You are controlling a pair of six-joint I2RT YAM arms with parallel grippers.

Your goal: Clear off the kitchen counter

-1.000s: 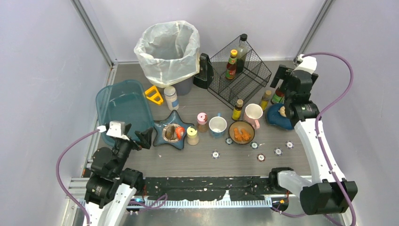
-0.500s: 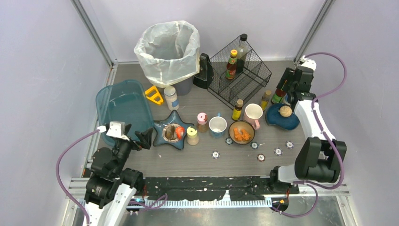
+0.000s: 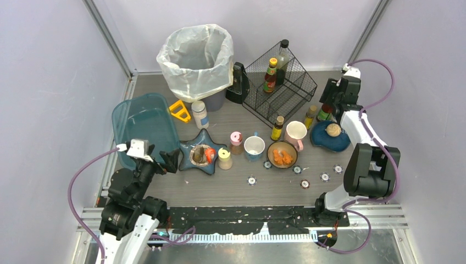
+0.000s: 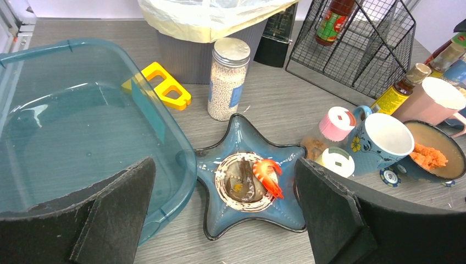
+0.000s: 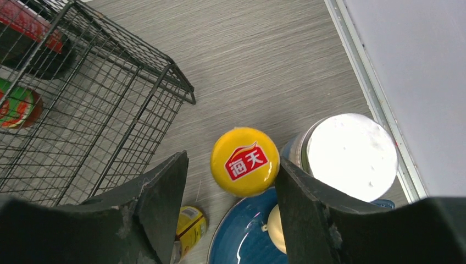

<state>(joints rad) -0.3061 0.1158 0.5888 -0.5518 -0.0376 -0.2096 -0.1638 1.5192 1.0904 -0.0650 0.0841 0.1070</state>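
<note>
Step in hand: grasp for pickup. Right hand [image 5: 231, 165] straddles yellow-capped bottle [image 5: 244, 161], fingers apart, not yet clamped, at the far right of the cluttered surface [image 3: 220, 190], beside wire rack [image 5: 82, 99]. Left hand [image 4: 224, 170] gapes wide, holding nothing. Next: close squarely, lift straight, probably toward the rack.

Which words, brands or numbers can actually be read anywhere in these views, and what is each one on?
"海天", white characters on a red emblem: on the round yellow bottle cap.
Label of the red-labelled sauce bottle in the black wire rack: blurred, unreadable.
Markings on the small round poker chips: too small to read.
</note>
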